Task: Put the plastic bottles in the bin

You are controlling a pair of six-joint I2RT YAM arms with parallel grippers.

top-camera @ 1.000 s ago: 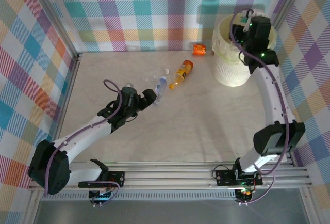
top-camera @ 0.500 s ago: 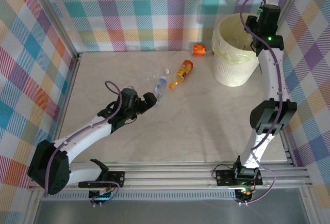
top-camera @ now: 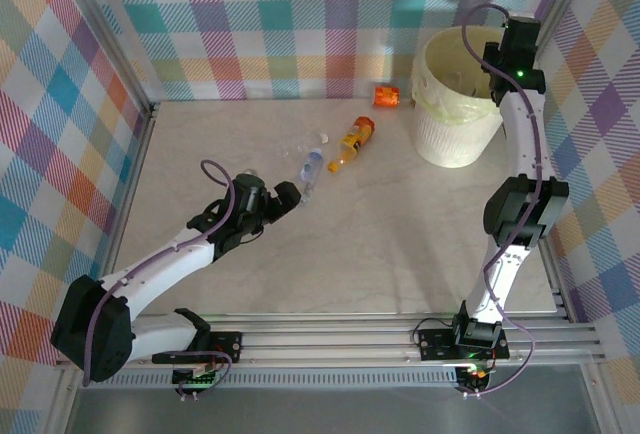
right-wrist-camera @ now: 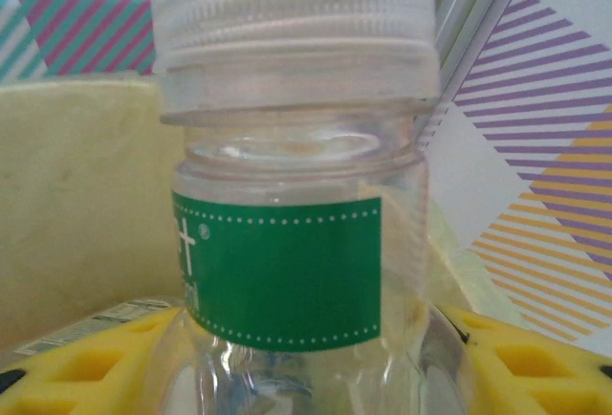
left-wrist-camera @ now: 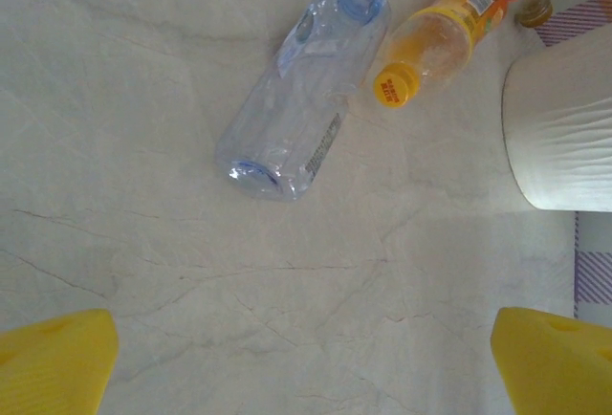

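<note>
Bin (top-camera: 452,132) stands far right. Over its far-right rim the right gripper (right-wrist-camera: 301,377) pinches a green-labelled bottle (right-wrist-camera: 287,272) upright, probably ready to drop. Left gripper (left-wrist-camera: 306,367), fingers (left-wrist-camera: 53,358) spread wide, faces a clear bottle (left-wrist-camera: 301,114) lying just beyond, long axis slanting far-right.

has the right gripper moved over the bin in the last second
Yes. The right gripper, holding a bottle, has shifted right and a little farther back, from over the bin's opening to its far right rim.
</note>
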